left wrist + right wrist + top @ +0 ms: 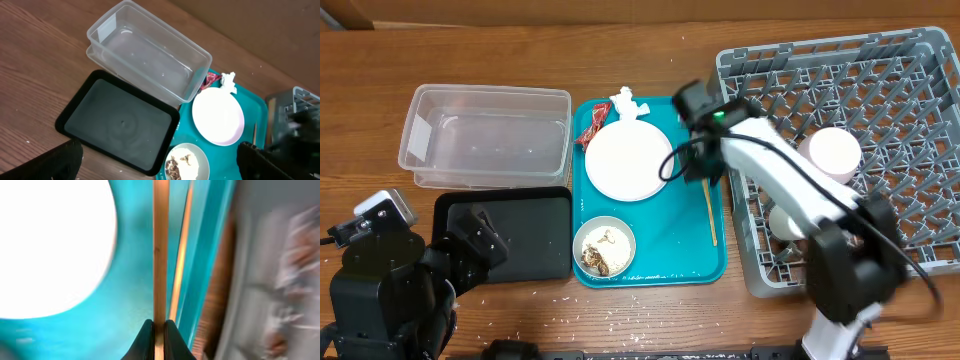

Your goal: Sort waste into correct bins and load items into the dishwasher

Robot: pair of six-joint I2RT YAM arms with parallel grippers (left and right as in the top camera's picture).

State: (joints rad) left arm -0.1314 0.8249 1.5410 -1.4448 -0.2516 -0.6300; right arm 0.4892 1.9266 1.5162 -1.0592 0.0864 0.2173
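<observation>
My right gripper [159,330] is shut on a wooden chopstick [160,255] over the right side of the teal tray; a second chopstick [181,265] lies beside it. In the overhead view the right gripper [706,170] is just above a chopstick [711,215]. The white plate [628,160], a pale bowl with food scraps [604,246], the white tissue [628,102] and the red wrapper [590,130] are on the teal tray. A pinkish bowl [833,154] sits in the grey rack [910,120]. My left gripper [483,240] is open and empty over the black tray [520,215].
The clear tub [485,135] stands empty behind the black tray. The teal tray [665,265] lies between the bins and the rack. A second pale round item [783,222] sits in the rack under my right arm. White crumbs dot the table's front edge.
</observation>
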